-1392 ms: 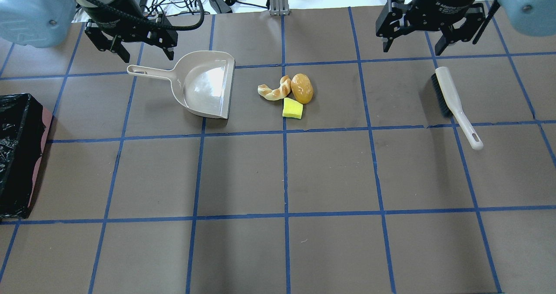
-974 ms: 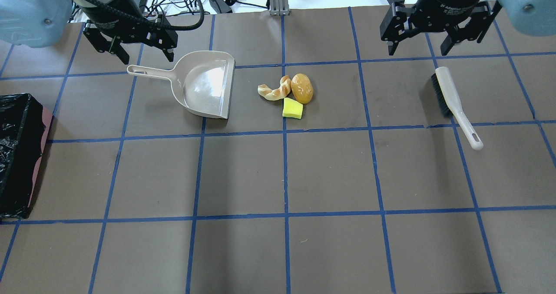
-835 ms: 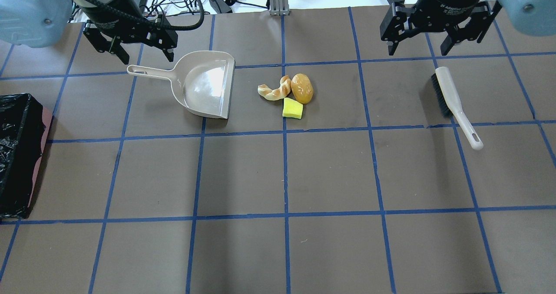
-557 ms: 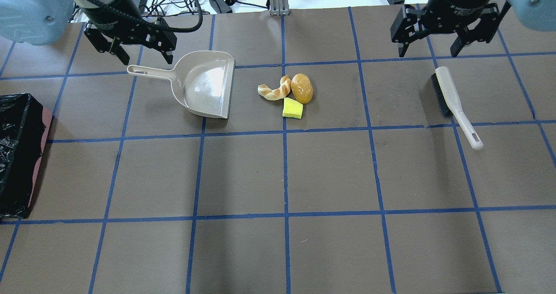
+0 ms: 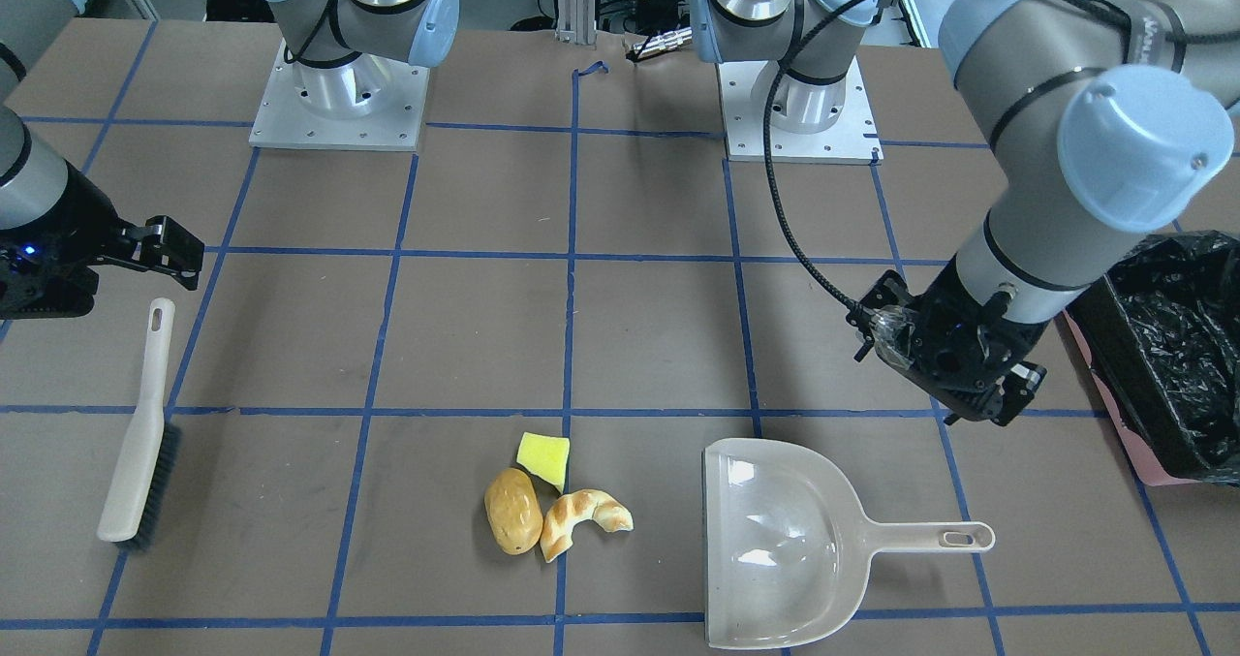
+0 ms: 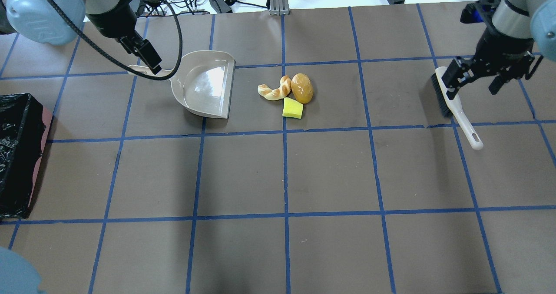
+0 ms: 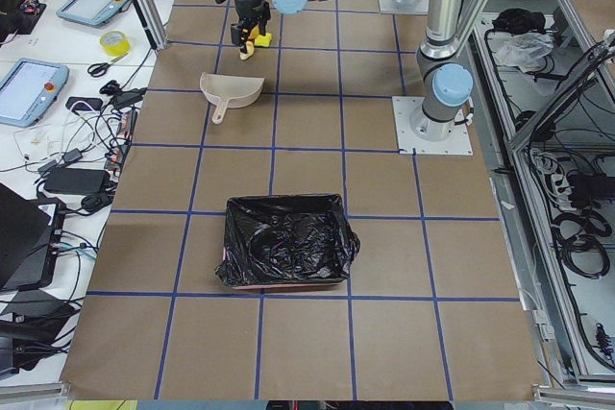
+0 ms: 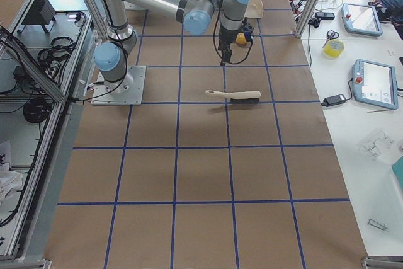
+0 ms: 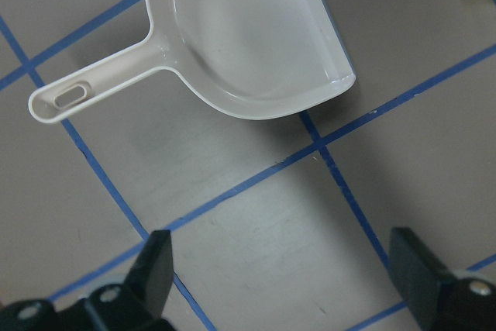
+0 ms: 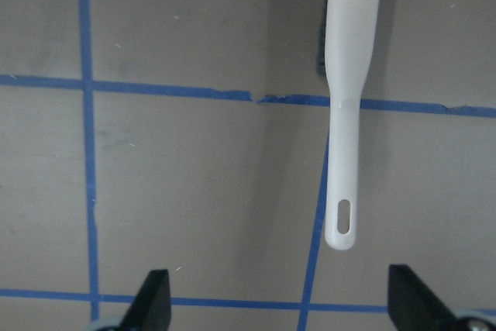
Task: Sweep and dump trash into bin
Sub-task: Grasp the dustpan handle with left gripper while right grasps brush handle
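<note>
Hands spread, empty: left hand point(image 6: 147, 59) near beige plastic dustpan point(image 6: 204, 85), right hand point(image 6: 473, 84) near white black-bristled brush point(image 6: 451, 103). We'd straddle each handle squarely before descending. Between tools lie yellow wedge point(image 6: 292, 108), golden potato-like oval point(image 6: 302, 88), tan croissant point(image 6: 274, 90); pink black-lined bin point(image 6: 40, 159) at counter's point(image 6: 330, 172) left end.

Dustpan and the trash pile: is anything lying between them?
Nothing. In the overhead view, only bare brown table separates the dustpan from the croissant, the nearest piece.

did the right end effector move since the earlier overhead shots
Yes. In the overhead view the right end effector shifted down and right, onto the brush, whose head it now overlaps.
</note>
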Tool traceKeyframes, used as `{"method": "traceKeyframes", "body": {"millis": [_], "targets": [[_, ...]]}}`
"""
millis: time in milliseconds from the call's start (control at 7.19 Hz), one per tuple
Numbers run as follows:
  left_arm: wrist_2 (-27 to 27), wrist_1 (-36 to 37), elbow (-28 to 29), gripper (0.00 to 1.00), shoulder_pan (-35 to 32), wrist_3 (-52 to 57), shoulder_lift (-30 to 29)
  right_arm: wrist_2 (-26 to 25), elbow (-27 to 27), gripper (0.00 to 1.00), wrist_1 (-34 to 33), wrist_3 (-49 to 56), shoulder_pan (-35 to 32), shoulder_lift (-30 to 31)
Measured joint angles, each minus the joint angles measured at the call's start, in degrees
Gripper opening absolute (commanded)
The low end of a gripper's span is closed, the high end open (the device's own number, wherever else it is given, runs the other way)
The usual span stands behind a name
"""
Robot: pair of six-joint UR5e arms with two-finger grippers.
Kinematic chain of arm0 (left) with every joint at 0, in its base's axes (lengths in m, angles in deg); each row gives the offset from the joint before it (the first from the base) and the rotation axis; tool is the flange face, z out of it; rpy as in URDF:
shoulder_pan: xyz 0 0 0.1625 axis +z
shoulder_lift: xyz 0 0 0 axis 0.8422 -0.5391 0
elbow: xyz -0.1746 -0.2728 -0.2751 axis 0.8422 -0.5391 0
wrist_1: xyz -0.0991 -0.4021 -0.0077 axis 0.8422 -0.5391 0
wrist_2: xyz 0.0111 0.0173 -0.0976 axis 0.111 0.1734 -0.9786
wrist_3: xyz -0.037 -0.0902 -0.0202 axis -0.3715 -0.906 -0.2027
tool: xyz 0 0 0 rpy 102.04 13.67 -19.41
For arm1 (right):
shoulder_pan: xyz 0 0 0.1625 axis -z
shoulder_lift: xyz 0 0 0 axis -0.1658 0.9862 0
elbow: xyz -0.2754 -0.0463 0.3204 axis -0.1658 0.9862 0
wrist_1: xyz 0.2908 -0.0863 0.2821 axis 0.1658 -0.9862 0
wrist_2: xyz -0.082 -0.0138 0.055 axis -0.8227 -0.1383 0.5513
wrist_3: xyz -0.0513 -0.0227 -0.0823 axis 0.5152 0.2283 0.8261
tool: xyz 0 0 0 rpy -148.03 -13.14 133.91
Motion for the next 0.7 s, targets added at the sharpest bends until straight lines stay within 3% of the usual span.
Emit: {"method": "traceKeyframes", "body": {"millis": [278,696], "targets": [[0.10,2.13,2.22,1.00,2.73,21.95,-5.02,-1.02,-7.92,0.98,-10.08,8.14,3.09,-0.37],[6.01,3.61,6.72,1.00,3.11,39.19,-13.38,-0.51,-10.62,0.97,-16.79,12.20,5.84,-5.75]]}}
